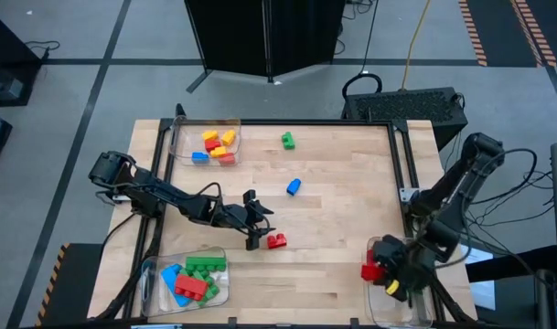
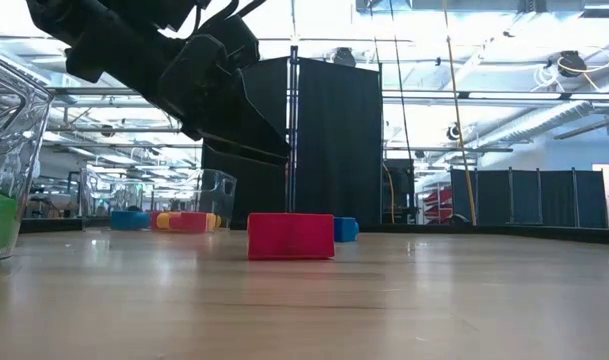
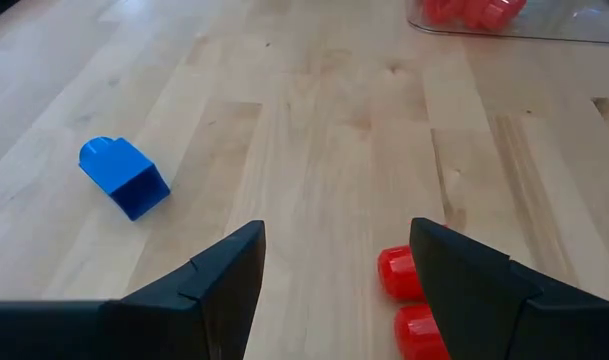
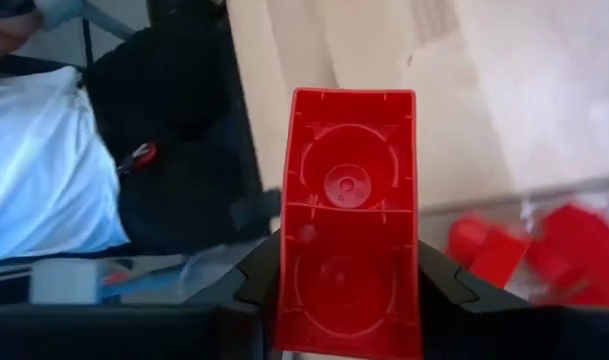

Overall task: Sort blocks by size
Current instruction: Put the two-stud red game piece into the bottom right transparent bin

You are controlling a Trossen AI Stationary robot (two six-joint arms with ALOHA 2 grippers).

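A red block (image 1: 276,241) lies on the table by my left gripper (image 1: 260,228), which is open. In the left wrist view the block (image 3: 406,300) shows just inside one finger (image 3: 464,280); in the low view the gripper (image 2: 269,150) hangs above and behind it (image 2: 290,235), not touching. A blue block (image 1: 294,186) and a green block (image 1: 287,140) lie loose farther back. My right gripper (image 1: 379,271) is shut on another red block (image 4: 349,210) over the near-right tray (image 1: 401,306). My right gripper pinches the two-stud red block by its two long sides (image 4: 294,290), near one end, between the two fingers (image 4: 254,285). The fingers slant downward. The block's hollow underside faces the wrist camera. It is lifted clear above the tray.
A far-left tray (image 1: 182,137) holds yellow, red, blue and orange blocks. A near-left tray (image 1: 155,274) holds green, red and blue blocks. The near-right tray holds red blocks (image 4: 544,250). Bare wood lies across the table's middle and right.
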